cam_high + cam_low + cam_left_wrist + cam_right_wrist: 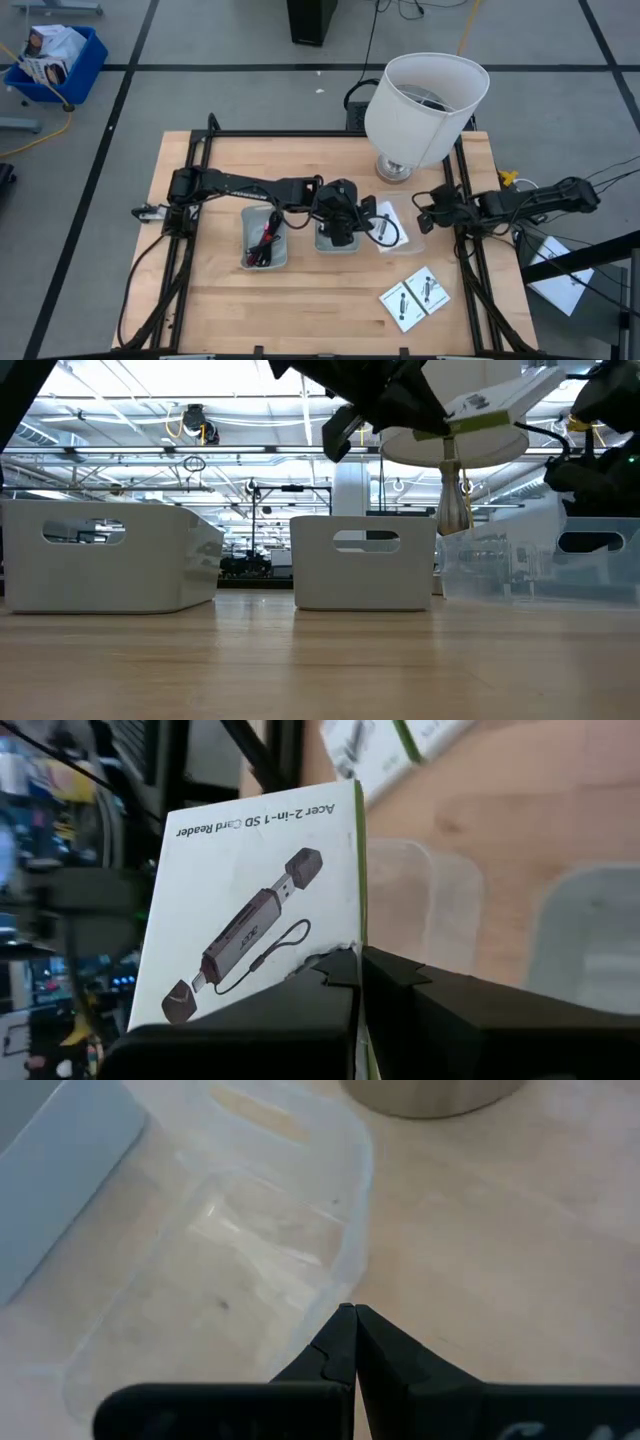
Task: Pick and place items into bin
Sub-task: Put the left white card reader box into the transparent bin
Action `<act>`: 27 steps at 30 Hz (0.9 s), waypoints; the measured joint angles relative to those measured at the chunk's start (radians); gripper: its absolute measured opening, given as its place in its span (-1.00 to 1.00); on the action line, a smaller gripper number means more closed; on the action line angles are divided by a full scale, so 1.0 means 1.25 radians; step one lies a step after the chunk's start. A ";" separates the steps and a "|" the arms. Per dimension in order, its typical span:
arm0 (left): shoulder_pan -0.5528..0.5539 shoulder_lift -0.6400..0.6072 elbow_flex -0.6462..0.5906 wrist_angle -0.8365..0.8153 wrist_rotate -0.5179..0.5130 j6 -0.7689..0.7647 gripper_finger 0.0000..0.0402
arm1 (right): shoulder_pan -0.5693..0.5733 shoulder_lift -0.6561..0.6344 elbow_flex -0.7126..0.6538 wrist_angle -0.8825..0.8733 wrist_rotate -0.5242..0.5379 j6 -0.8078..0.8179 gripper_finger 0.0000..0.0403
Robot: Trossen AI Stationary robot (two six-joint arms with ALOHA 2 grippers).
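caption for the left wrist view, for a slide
Left gripper shut on a white box printed "Acer 2-in-1 SD Card Reader", held above the wooden table.

Two white bins (110, 555), clear bin (560, 565), white box (490, 400) held overhead

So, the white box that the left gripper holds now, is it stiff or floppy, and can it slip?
The white box probably is fairly stiff: it stands flat and unbent above the left gripper, which pinches only its lower edge. It looks small, so likely light. Its smooth printed face might slip if the grip loosens.
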 joint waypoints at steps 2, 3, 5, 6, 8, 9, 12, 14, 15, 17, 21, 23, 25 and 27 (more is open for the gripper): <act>0.004 0.000 0.000 0.018 0.020 -0.001 -0.98 | 0.000 0.011 -0.017 0.043 0.000 -0.005 -1.00; 0.007 0.000 0.000 0.023 0.027 0.000 -0.98 | 0.000 0.015 -0.027 0.066 -0.002 -0.014 -1.00; 0.016 0.000 0.000 0.031 0.038 -0.005 -0.98 | 0.000 0.023 -0.045 0.121 -0.002 -0.030 -1.00; 0.020 0.000 0.000 0.034 0.044 -0.005 -0.98 | 0.000 0.026 -0.053 0.141 -0.002 -0.036 -1.00; 0.030 0.007 0.000 0.043 0.067 0.002 -0.98 | 0.000 0.031 -0.064 0.168 -0.002 -0.047 -1.00; 0.035 0.011 0.000 0.043 0.075 0.010 -0.98 | 0.000 0.032 -0.067 0.176 -0.002 -0.048 -1.00; 0.047 0.035 0.001 0.052 0.084 0.019 -0.98 | 0.000 0.035 -0.074 0.177 0.001 -0.048 -1.00; 0.055 0.055 0.000 0.037 0.088 0.033 -0.98 | 0.000 0.035 -0.075 0.181 0.001 -0.048 -1.00; 0.058 0.065 0.000 0.040 0.089 0.044 -0.98 | 0.000 0.035 -0.075 0.183 0.002 -0.048 -1.00; 0.064 0.089 0.000 0.055 0.089 0.069 -0.97 | 0.000 0.035 -0.075 0.190 0.002 -0.053 -1.00; 0.073 0.131 0.000 0.128 0.081 0.076 -0.98 | 0.000 0.035 -0.075 0.192 0.002 -0.057 -1.00; 0.075 0.144 0.000 0.156 0.078 0.077 -0.98 | 0.000 0.035 -0.075 0.193 0.003 -0.057 -1.00; 0.078 0.150 0.000 0.175 0.078 0.078 -0.97 | 0.000 0.035 -0.075 0.193 0.003 -0.058 -1.00; 0.081 0.153 0.000 0.178 0.077 0.087 -0.98 | 0.000 0.035 -0.075 0.196 0.003 -0.060 -1.00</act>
